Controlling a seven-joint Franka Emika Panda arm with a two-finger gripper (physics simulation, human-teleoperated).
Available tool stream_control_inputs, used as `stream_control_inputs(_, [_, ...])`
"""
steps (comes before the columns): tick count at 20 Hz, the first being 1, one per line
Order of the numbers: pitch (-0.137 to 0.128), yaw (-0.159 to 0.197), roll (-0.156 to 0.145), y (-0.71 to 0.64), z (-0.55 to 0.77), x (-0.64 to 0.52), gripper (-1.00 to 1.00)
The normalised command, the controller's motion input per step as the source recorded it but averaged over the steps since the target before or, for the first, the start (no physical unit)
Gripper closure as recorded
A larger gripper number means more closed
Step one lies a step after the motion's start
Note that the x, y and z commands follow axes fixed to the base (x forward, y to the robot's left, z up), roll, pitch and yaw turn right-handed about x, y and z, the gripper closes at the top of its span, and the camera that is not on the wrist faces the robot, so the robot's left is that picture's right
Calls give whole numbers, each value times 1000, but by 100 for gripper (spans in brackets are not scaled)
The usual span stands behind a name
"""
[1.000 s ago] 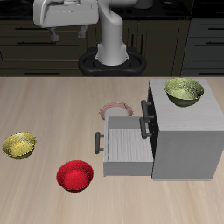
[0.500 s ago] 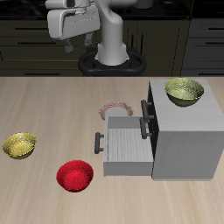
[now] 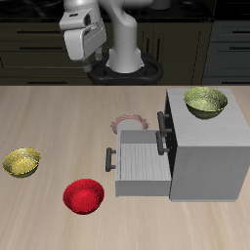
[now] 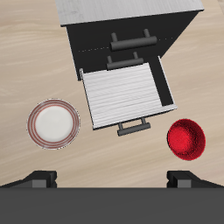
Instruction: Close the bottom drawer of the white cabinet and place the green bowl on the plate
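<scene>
With nothing inside, bottom drawer (image 3: 140,166) open; plate (image 4: 53,122) bare

The white cabinet (image 3: 207,146) is standing on the table, boxy and pale grey. The bottom drawer (image 3: 137,164) is sticking far out, its ribbed inside showing and its dark bar handle (image 3: 110,159) facing outward. The green bowl (image 3: 205,101) is sitting upright on the cabinet's top. The plate (image 3: 128,123), pinkish-rimmed, is lying flat just behind the open drawer.
</scene>
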Motion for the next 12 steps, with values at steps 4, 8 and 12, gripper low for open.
stream_control_inputs(4, [15,121,-1,-51,-109,-138,-100])
stream_control_inputs(8, [27,36,-17,-109,-145,-86,-100])
stream_control_inputs(12, [15,31,-22,-125,-176,-100,-100])
